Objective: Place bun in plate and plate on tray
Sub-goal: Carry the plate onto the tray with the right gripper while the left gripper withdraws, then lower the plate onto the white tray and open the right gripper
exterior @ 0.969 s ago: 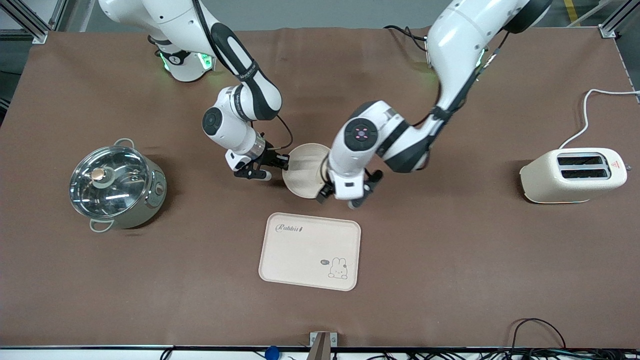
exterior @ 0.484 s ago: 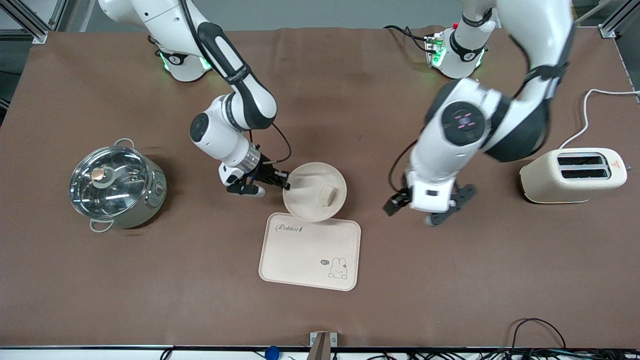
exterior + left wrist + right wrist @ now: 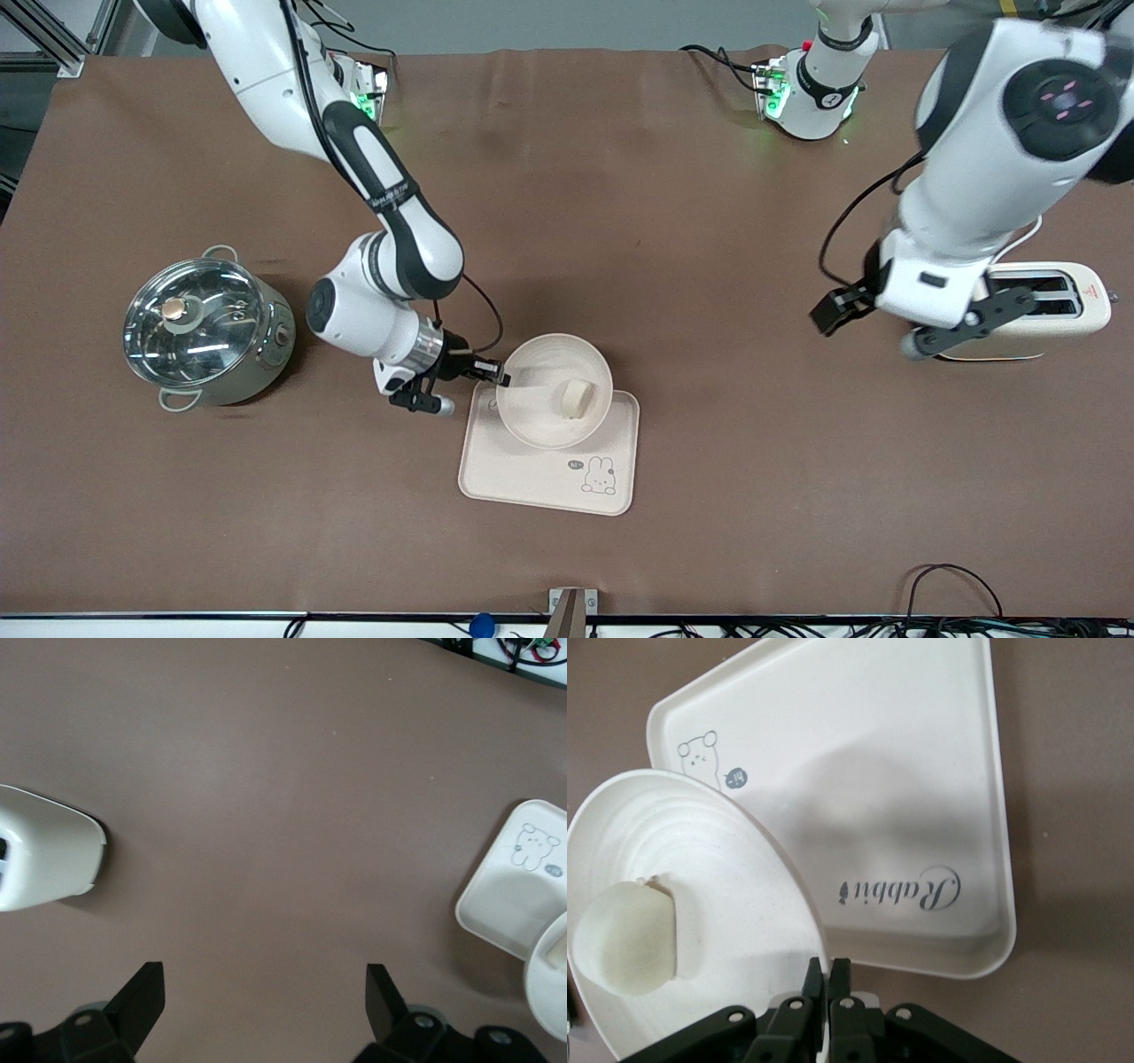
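The round cream plate [image 3: 542, 409] hangs over the tray's [image 3: 532, 478] edge nearest the robots, with the bun [image 3: 573, 396] lying in it. My right gripper [image 3: 493, 370] is shut on the plate's rim at the side toward the right arm's end of the table. In the right wrist view the plate [image 3: 718, 904] holds the bun [image 3: 625, 937], my right gripper [image 3: 829, 973] pinches the rim, and the tray [image 3: 886, 780] with its "Rabbit" script lies under it. My left gripper [image 3: 877, 328] is open and empty, up in the air beside the toaster; it also shows in the left wrist view [image 3: 264, 999].
A cream toaster [image 3: 1019, 310] stands at the left arm's end of the table. A steel pot with a glass lid [image 3: 205, 328] stands at the right arm's end. The left wrist view shows the tray's corner [image 3: 518, 895] and the toaster [image 3: 44, 855].
My right gripper has carried the plate with the bun toward the front camera, to over the tray. My left arm has risen and swung away to the toaster.
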